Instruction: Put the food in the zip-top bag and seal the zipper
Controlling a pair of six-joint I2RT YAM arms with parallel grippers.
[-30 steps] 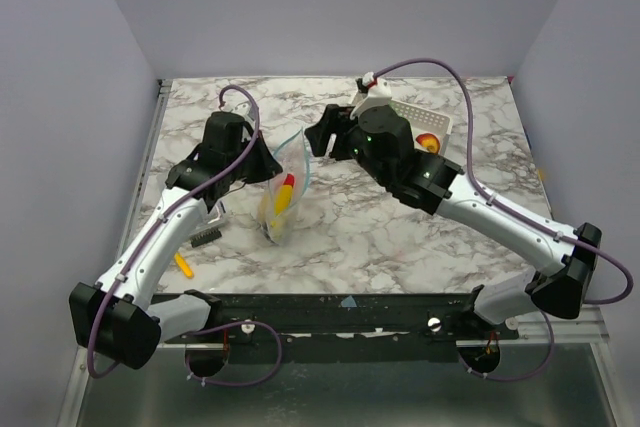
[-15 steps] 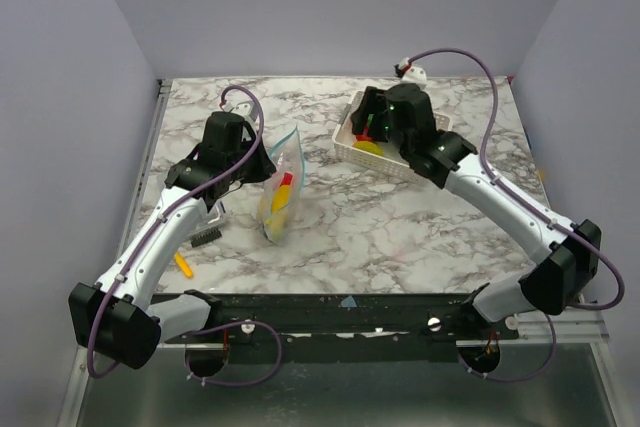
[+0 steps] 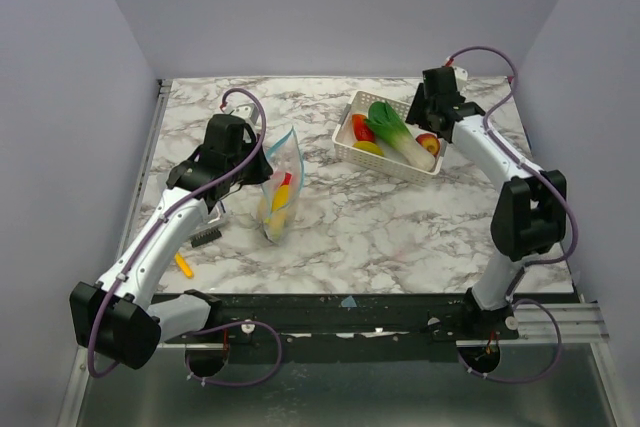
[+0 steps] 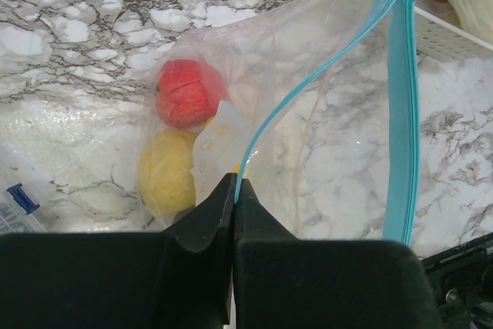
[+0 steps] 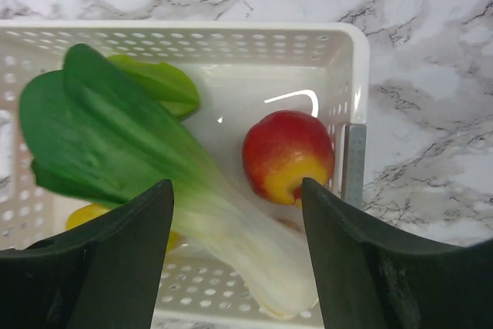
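Observation:
The clear zip-top bag (image 3: pixel 279 187) stands at centre left, mouth open. A red fruit (image 4: pixel 189 92) and a yellow fruit (image 4: pixel 165 172) lie inside it. My left gripper (image 3: pixel 256 163) is shut on one side of the light blue zipper (image 4: pixel 266 117) and holds that edge up; in the left wrist view (image 4: pixel 234 184) its jaws pinch the strip. My right gripper (image 3: pixel 428 115) is open and empty above the far right end of the white basket (image 3: pixel 343 147). In the right wrist view (image 5: pixel 235 182) it hangs over a green bok choy (image 5: pixel 115 129) and a red-yellow fruit (image 5: pixel 289 156).
The basket (image 5: pixel 358 75) also holds a red piece (image 3: pixel 361 127) and a yellow piece (image 3: pixel 368 147). An orange piece (image 3: pixel 184 265) lies near the front left edge. A small dark object (image 3: pixel 205 235) lies by the left arm.
My right arm has swung from beside the bag's mouth to the far right, over the basket. The left gripper still holds the bag's edge in the same place.

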